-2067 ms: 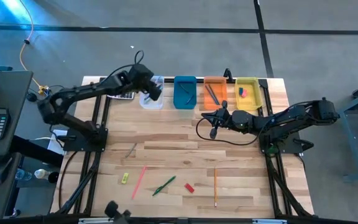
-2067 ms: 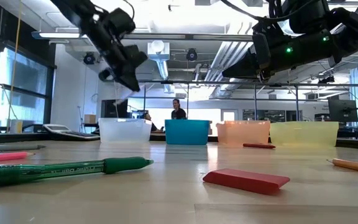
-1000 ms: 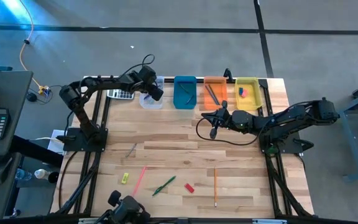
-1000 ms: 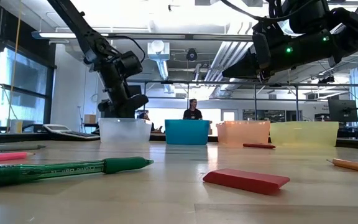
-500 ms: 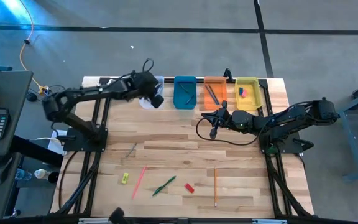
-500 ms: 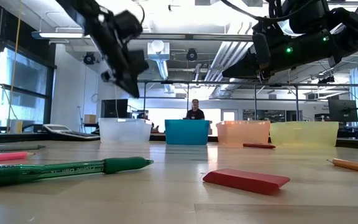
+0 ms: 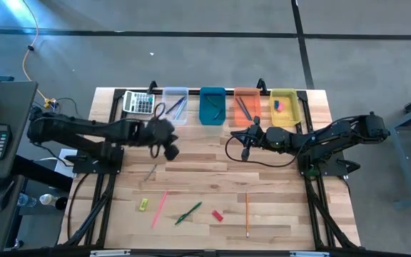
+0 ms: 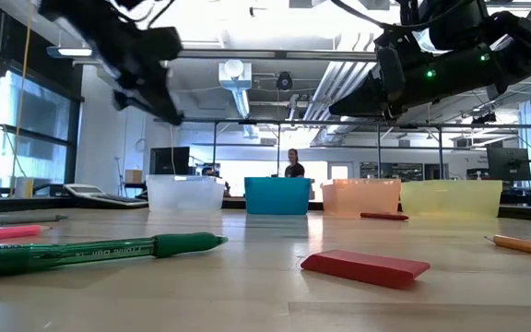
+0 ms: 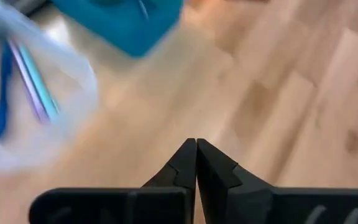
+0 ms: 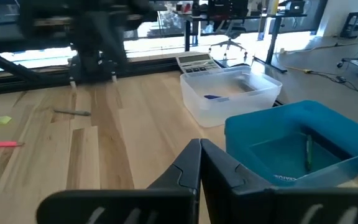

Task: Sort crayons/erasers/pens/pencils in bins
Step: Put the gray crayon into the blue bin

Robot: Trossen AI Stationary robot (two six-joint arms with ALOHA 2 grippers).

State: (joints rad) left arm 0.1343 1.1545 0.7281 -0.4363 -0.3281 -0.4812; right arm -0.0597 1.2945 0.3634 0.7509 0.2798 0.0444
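Observation:
Four bins stand in a row at the far edge: clear [image 7: 175,105] with blue and purple pens, blue [image 7: 212,106], orange [image 7: 246,106] with dark pencils, yellow [image 7: 284,107] with a pink and a blue eraser. My left gripper [image 7: 170,150] is shut and empty, raised above the table just in front of the clear bin; its closed fingers show in the left wrist view [image 9: 196,155]. My right gripper [image 10: 199,152] is shut and empty and waits in front of the orange bin [image 7: 240,135]. A yellow eraser [image 7: 143,205] and a red eraser [image 7: 217,215] lie flat near the front.
A grey pencil [image 7: 150,171], a pink stick [image 7: 160,208], a green pen [image 7: 188,213] and an orange pencil [image 7: 247,214] lie on the near half of the table. A grey calculator [image 7: 139,102] sits left of the clear bin. A person stands in the room behind [image 8: 291,164].
My left gripper has swung away from above the clear bin toward the table's near edge, and now hangs over the open wood in front of that bin. My right arm has kept still.

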